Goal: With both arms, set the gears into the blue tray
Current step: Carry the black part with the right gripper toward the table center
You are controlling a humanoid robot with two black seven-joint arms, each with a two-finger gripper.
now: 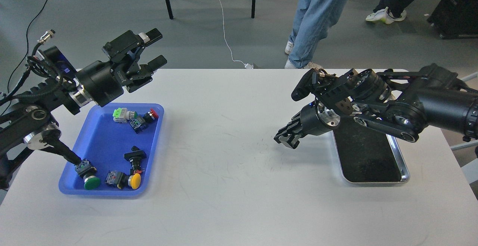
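Note:
The blue tray [101, 141] lies at the left of the white table and holds several push-button switches [135, 180]. No gears show anywhere in the head view. My left gripper [158, 48] hangs open above the tray's far end, fingers pointing right, nothing between them. My right gripper [284, 140] hovers over the bare table just left of the silver-rimmed metal tray [405, 171]. Its fingers form one dark cluster, and I cannot see a gap or anything held between them.
The metal tray's black inside looks bare. A green-capped switch [91, 182], a red-capped one [151, 114] and a black flat-headed switch [134, 155] lie in the blue tray. A person in jeans [317, 18] stands beyond the far table edge. Chair legs and cables cross the floor.

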